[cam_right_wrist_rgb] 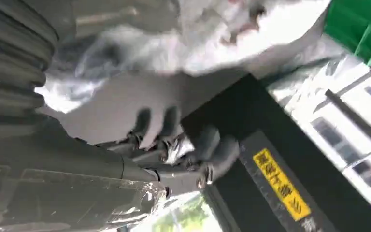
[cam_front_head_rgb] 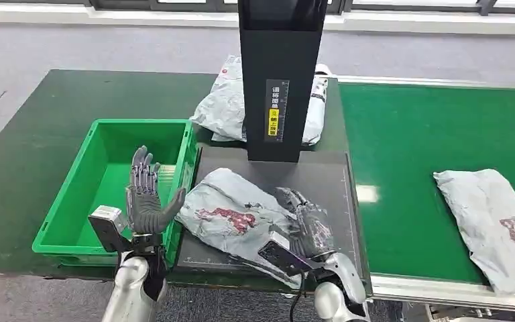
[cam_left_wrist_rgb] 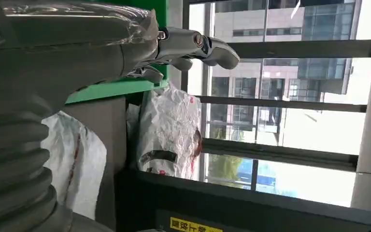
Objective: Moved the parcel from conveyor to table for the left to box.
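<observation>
Here, the scene line by line:

Right hand (cam_front_head_rgb: pixel 306 225): it lies on the near right part of the parcel (cam_front_head_rgb: pixel 231 216), fingers open and stretched forward past its edge, over the dark plate. Whether the hand really presses the film or just rests on it, I cannot tell; the right wrist view is blurred.

Parcel: it rests flat on the dark plate (cam_front_head_rgb: pixel 322 184), to the left of the right hand's wrist and between the two hands. I judge it was put here so that the left hand can reach it.

Left hand (cam_front_head_rgb: pixel 146 194): raised, fingers spread apart, holding nothing. It hovers over the near right corner of the green box (cam_front_head_rgb: pixel 74 194), just beside the parcel's left edge, probably waiting for its turn.

Green box: open on top, directly under and ahead of the left hand; its right wall stands between this hand and the parcel, so the parcel must be lifted over the rim.

Black post (cam_front_head_rgb: pixel 279 80): upright just beyond the right hand's fingertips; it limits room forward.

Other parcels: one (cam_front_head_rgb: pixel 224 104) behind the post, one (cam_front_head_rgb: pixel 496 221) on the conveyor (cam_front_head_rgb: pixel 409 134), well apart on the right hand's outer side.

Open room: mostly upward and toward the left hand.
</observation>
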{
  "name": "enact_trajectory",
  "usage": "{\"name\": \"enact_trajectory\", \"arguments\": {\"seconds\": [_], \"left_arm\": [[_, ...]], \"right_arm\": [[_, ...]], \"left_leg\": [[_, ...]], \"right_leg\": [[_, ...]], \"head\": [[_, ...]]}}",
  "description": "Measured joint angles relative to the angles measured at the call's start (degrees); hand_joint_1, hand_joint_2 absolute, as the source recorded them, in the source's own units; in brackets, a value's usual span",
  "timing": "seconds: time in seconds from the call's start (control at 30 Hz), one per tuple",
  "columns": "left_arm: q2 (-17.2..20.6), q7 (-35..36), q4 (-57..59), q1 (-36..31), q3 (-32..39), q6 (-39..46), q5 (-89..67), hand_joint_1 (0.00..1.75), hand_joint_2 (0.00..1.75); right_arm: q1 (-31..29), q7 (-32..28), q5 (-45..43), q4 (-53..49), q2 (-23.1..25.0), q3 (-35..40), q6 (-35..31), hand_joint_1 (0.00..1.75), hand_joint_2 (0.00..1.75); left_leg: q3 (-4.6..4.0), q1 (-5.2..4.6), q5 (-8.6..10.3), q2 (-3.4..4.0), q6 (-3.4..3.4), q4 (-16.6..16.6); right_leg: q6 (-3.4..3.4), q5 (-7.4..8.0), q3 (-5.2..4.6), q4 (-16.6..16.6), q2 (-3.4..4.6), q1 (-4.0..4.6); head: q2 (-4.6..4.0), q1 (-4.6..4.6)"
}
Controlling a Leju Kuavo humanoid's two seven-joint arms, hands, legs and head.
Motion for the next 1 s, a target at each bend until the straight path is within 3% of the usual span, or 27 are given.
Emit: {"name": "enact_trajectory", "arguments": {"seconds": [0.3, 0.47, 0.57, 0.73, 0.87, 1.0], "left_arm": [[0.0, 0.0, -0.85, 0.11, 0.0, 0.46, 0.02, 0.0, 1.75], [0.0, 0.0, -1.18, 0.15, 0.0, 1.09, -0.31, 0.0, 1.75], [0.0, 0.0, -0.98, 0.09, -0.02, 3.48, -4.0, 0.0, 1.75], [0.0, 1.6, 6.92, -1.62, -2.91, 9.47, -21.35, 0.0, 1.75], [-0.37, 5.91, 16.36, -4.85, -7.0, 16.81, -36.12, 0.0, 1.75], [-0.81, 6.73, 24.71, -6.95, -9.66, 17.55, -40.61, 0.0, 1.75]], "right_arm": [[-0.16, 0.17, 0.44, -0.07, 0.0, -0.17, -4.78, 0.0, 1.75], [0.52, -0.61, 2.21, -3.94, 0.46, -1.97, -19.44, 0.0, 1.75], [1.72, -4.54, -0.35, -8.62, 0.68, -3.35, -27.35, 0.0, 1.75], [3.37, -16.05, -11.15, -17.21, 1.05, -6.43, -28.45, 0.0, 1.75], [4.22, -17.2, -12.72, -23.26, 1.09, -7.32, -28.52, 0.0, 1.75], [4.48, -17.24, -12.72, -25.5, 1.11, -7.37, -28.49, 0.0, 1.75]], "left_leg": [[0.0, 0.0, 0.0, 0.0, 0.0, 0.0], [0.01, -0.01, 0.0, 0.0, 0.0, 0.01], [0.03, -0.01, -0.01, 0.0, 0.0, 0.02], [0.03, -0.03, -0.01, 0.0, 0.0, 0.03], [0.25, -0.09, -0.09, 0.13, 0.02, 0.02], [0.27, -0.07, -0.08, 0.36, 0.0, 0.01]], "right_leg": [[0.0, 0.0, 0.01, 0.0, 0.0, 0.0], [0.0, 0.0, 0.0, 0.0, -0.01, -0.01], [0.0, 0.0, -0.03, 0.0, 0.0, -0.01], [0.01, 0.0, -0.04, -0.02, 0.0, -0.03], [0.01, 0.0, 0.1, -0.02, 0.07, -0.1], [-0.03, 0.08, 0.02, -0.02, 0.21, -0.07]], "head": [[-0.02, 0.0], [-0.02, 0.0], [0.0, -0.02], [0.0, 0.02], [0.0, 0.0], [0.0, 0.0]]}}
